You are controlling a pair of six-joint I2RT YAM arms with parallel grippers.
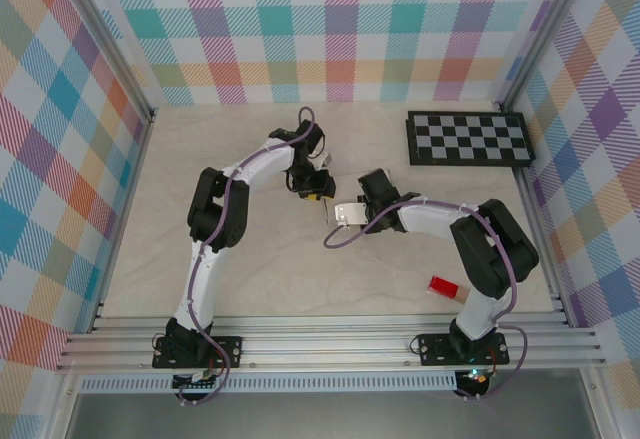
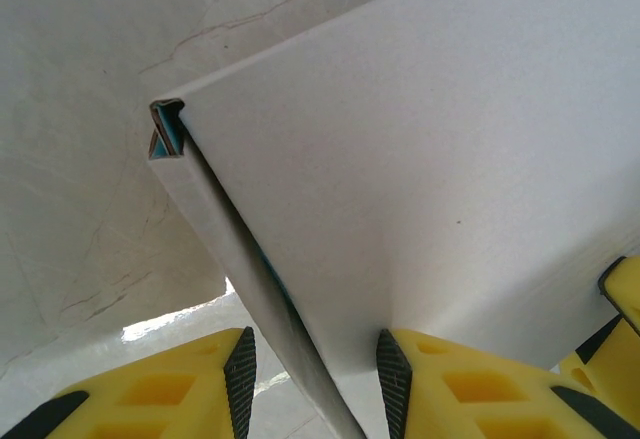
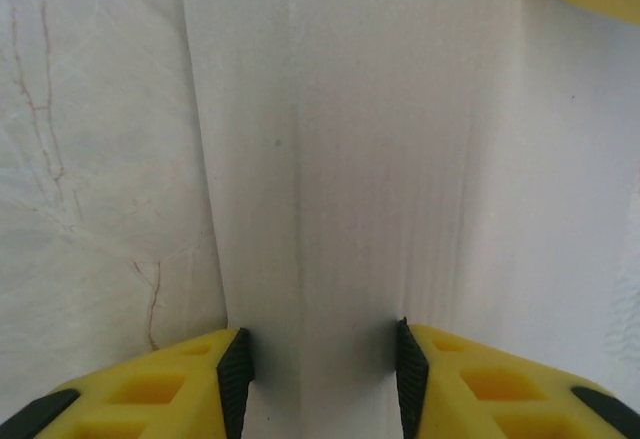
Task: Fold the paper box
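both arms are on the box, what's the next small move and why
Probably close the right gripper fully on the box. Its jaws straddle a white fold of the box, but a firm pinch is not evident. The left gripper only straddles the box's edge, so the box doesn't look steadied for that squeeze.

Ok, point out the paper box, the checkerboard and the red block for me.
paper box (image 2: 440, 159): left wrist view, on its broad white face.
checkerboard (image 1: 468, 139): top external view, centre of the board.
red block (image 1: 443, 286): top external view, its top face.
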